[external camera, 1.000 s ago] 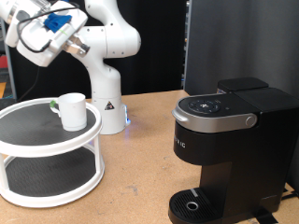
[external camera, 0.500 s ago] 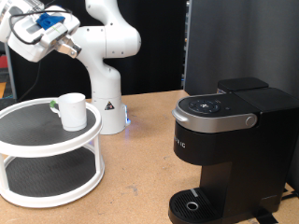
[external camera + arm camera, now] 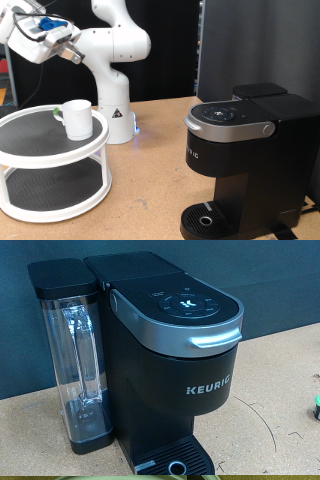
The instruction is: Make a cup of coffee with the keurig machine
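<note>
Wooden tabletop (image 3: 150,180); cup (image 3: 77,118) on white stand (image 3: 55,165); jaws' state indiscernible.

White arm raised high, fingers (image 3: 72,55) apparently empty, exterior view's top left

table (image 3: 150,170): brown wooden surface | keurig machine (image 3: 245,165): stands on it at the exterior view's right | two-tier white stand (image 3: 50,165): on it at left | robot base (image 3: 115,120): on it behind, between the two

one cup (image 3: 77,117), one keurig machine (image 3: 243,160)
</note>
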You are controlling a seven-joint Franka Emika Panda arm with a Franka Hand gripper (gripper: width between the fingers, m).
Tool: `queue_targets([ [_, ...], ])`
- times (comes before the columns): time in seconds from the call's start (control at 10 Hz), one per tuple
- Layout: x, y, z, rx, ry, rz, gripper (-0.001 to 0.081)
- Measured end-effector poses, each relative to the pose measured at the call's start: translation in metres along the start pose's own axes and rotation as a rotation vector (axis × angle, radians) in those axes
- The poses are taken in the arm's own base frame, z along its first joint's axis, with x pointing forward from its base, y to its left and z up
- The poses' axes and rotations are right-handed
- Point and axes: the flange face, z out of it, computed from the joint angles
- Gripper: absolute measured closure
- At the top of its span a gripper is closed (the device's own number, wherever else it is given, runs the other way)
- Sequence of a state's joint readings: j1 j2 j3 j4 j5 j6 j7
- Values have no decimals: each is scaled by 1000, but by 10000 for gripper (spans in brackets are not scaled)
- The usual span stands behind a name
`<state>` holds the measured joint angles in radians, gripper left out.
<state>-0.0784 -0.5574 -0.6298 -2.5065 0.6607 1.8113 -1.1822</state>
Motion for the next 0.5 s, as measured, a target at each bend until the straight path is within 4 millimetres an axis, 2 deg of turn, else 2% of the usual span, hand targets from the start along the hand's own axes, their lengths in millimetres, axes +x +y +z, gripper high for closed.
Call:
queue_targets([
  [0.2, -7, 3, -4, 5, -5, -14, 799],
  [0.5, -42, 15, -34, 55, 73, -48, 799],
])
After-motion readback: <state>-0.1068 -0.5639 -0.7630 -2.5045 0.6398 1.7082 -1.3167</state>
